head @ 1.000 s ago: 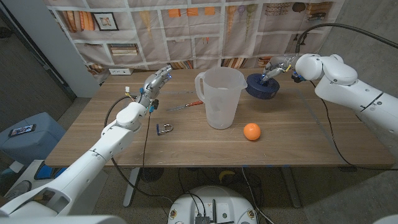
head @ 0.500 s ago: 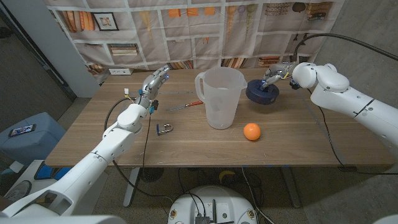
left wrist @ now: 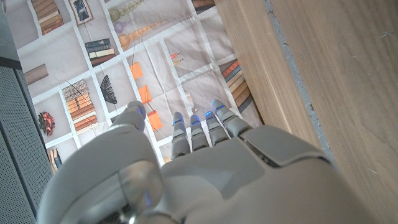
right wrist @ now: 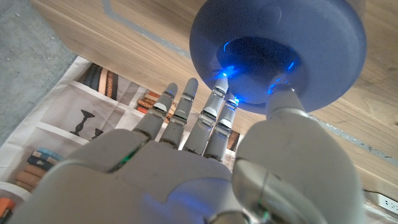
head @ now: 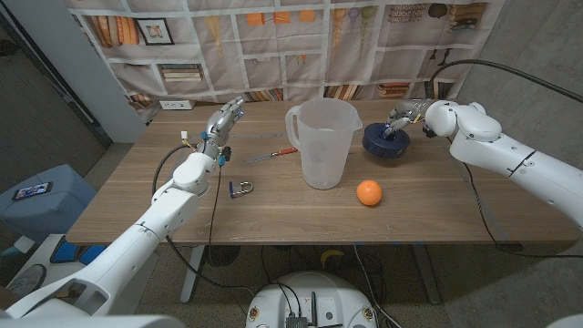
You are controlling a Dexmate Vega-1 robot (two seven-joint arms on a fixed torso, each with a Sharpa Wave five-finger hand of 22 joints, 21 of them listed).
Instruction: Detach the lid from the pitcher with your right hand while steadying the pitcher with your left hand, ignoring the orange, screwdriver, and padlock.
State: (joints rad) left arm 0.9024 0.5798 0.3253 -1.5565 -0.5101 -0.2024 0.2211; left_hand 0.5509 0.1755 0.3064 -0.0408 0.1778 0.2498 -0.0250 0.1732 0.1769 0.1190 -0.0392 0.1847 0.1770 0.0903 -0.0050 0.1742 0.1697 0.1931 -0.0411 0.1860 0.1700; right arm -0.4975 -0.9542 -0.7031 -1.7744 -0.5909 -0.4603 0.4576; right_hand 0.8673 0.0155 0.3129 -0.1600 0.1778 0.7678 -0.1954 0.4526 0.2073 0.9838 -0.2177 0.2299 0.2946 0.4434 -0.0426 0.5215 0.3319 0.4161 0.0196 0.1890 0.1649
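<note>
The right hand (head: 402, 117), pinching the lid (head: 383, 139), is lowering it onto the desk near the far edge, beside the open pitcher (head: 322, 142). The left hand (head: 221, 126), fingers loosely spread and empty, is hovering apart, so detachment looks done.

Head cam overhead; wrist cams close, right one inverted.
</note>
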